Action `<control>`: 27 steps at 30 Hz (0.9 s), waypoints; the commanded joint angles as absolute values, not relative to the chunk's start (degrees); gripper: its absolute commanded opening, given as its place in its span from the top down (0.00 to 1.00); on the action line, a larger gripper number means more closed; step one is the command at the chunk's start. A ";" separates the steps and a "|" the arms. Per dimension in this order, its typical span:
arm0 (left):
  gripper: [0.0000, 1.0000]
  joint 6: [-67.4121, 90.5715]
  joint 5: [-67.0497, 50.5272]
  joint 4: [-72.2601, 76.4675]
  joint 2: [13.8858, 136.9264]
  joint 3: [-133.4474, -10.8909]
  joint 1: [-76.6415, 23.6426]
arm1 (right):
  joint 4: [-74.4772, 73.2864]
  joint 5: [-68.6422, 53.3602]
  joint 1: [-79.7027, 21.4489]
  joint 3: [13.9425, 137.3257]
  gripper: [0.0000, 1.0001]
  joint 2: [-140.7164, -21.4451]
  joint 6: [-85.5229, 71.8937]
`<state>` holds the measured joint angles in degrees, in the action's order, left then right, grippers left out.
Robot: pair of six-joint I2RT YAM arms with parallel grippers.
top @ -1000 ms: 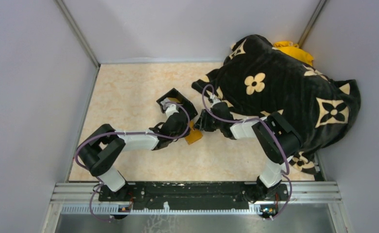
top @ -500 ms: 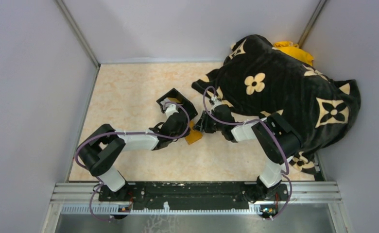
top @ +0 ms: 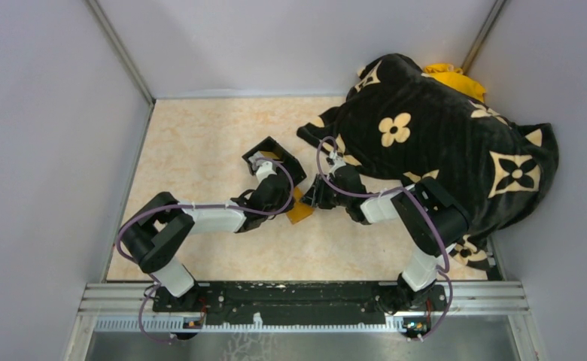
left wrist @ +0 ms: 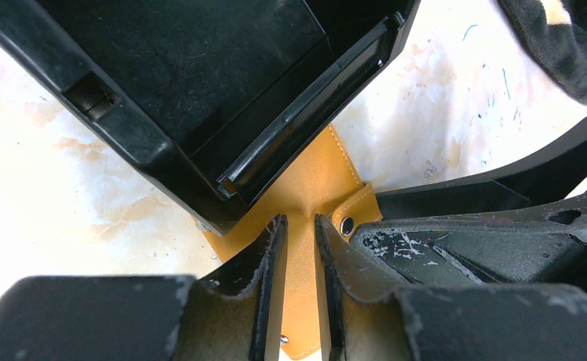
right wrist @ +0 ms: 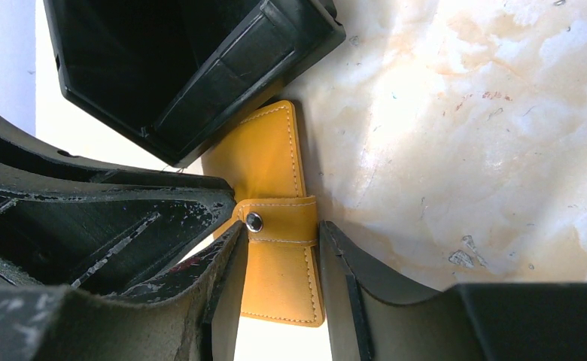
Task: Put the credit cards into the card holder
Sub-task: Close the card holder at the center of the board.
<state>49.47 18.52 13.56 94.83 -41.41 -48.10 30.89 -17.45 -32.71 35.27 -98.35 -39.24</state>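
Note:
The card holder [top: 301, 213] is a closed orange-tan wallet with a snap tab, lying beside the black box's near corner. In the left wrist view my left gripper [left wrist: 300, 222] is over its face [left wrist: 313, 188]. The jaws stand a narrow gap apart, and the leather runs on past both fingers. My right gripper [right wrist: 279, 229] straddles the holder [right wrist: 268, 158] across its width, one finger by the snap and one at the far edge. Both grippers meet over it in the top view, the left gripper [top: 289, 197] and the right gripper [top: 312, 197]. The credit cards are out of view.
The black open-topped box [top: 274, 150] stands just beyond the holder, its wall [left wrist: 200, 75] close ahead of the left fingers. A black blanket with cream flowers [top: 441, 143] fills the back right over something yellow [top: 448, 75]. Grey walls close in on both sides.
The right arm's wrist has edged slightly right and toward the front. The left arm, the holder and the box have stayed put.

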 commanded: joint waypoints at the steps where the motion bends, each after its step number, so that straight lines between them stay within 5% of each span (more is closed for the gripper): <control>1: 0.73 48.53 16.61 3.09 98.88 -38.76 -47.81 | 29.37 -17.89 -32.43 34.78 0.59 -98.31 -39.02; 27: 0.73 48.15 15.99 3.59 99.88 -39.37 -47.81 | 23.28 -16.19 -33.45 40.05 0.61 -101.58 -36.81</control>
<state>49.45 18.35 13.93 95.20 -41.56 -47.99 28.05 -17.67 -32.75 38.02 -99.55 -39.24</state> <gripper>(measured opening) 0.269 0.391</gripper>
